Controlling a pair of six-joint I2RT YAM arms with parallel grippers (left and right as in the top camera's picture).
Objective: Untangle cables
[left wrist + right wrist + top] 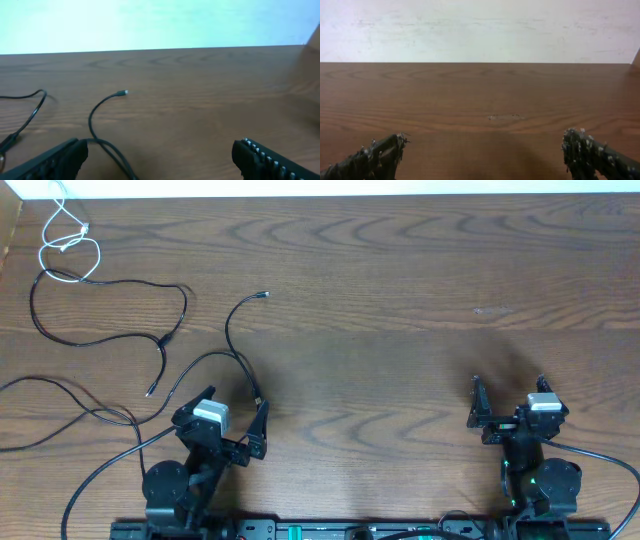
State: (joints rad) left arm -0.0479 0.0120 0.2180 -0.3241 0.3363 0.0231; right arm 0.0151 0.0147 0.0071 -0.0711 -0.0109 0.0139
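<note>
cables (120, 283) lie loose at table (400, 280) left, white cord (65, 240) far corner. left gripper (228, 420), right gripper (510, 405) both gape, empty. step: left arm drawing back to rest. black strand (91, 125) runs between left jaws; next likely: left gripper settles at rest, still open.

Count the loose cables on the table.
4 that I can separate: white cable, far-left corner; black loop beside it; silver-tipped black cable running toward the left gripper; third black cable running off the left edge. Crossings may hide more.

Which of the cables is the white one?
The small looped cable in the far left corner; the other cables are all black.
</note>
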